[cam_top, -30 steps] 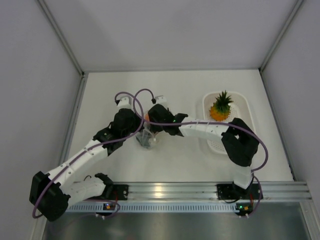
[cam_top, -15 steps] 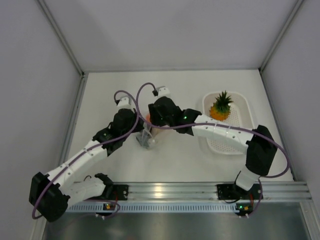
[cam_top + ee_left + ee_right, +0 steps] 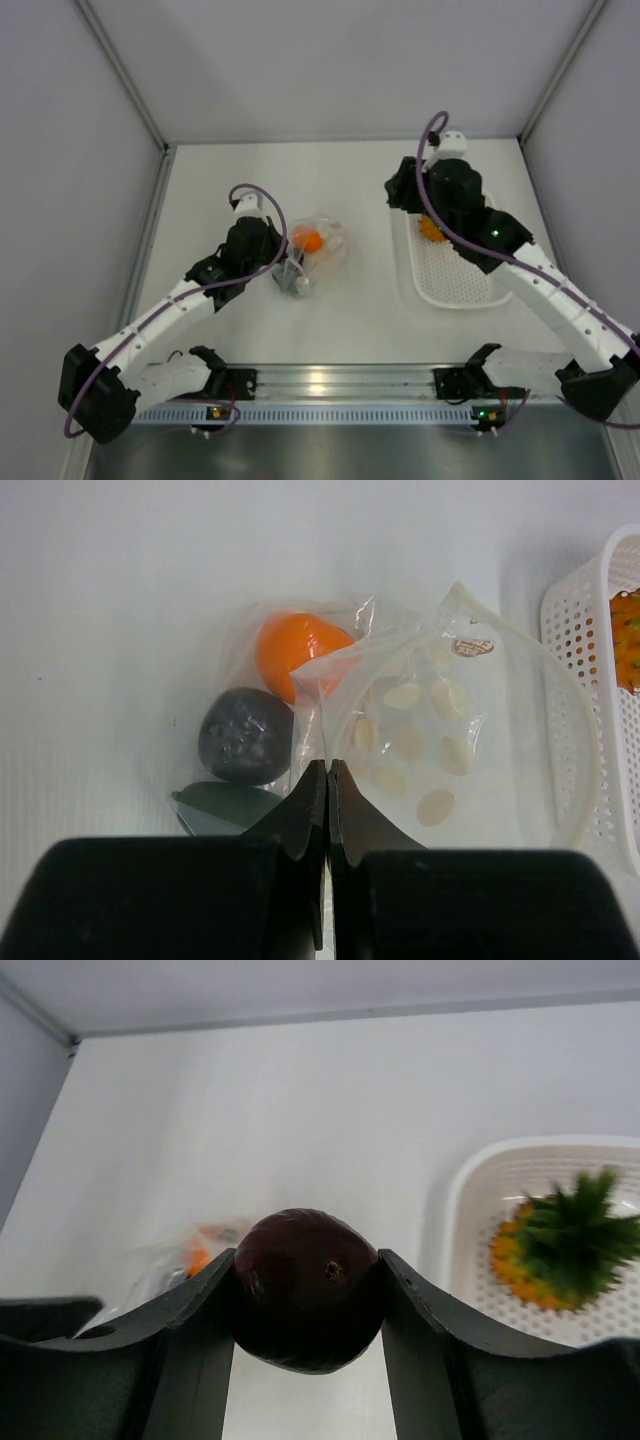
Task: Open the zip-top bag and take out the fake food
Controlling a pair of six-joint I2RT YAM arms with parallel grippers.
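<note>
**A:** Where's the food rn, and who holds what?

**B:** Top view: a clear crinkly zip-top bag (image 3: pixel 318 252) lies on the counter, left of centre. The left end effector (image 3: pixel 327 770) is pinched fully closed on a fold of its plastic at the bag's left edge. Inside are a round orange toy fruit (image 3: pixel 298 650), a dark grey round piece (image 3: pixel 245 736) and a dark green piece (image 3: pixel 225 805). Pale oval shapes show on the plastic; print or contents, can't tell.

**A:** And the other arm?

**B:** The right end effector (image 3: pixel 305 1265) grips a dark brown round toy piece (image 3: pixel 305 1305) btwn its fingers. It's raised at far right, over or just by the far end of a white perforated plastic basket (image 3: pixel 450 275). An orange-yellow toy pineapple w/ green crown (image 3: pixel 560 1250) lies in that basket.

**A:** How to do this step well?

**B:** Imo: centre over bare mesh beside the pineapple, go low, then part the fingers so the round piece can't bounce or roll out. Left's job is to pin the bag for the next pick.

**A:** Surroundings?

**B:** Plain white matte counter (image 3: pixel 360 320), pale walls (image 3: pixel 350 70) on three sides, a metal rail (image 3: pixel 350 380) along the near edge.
</note>
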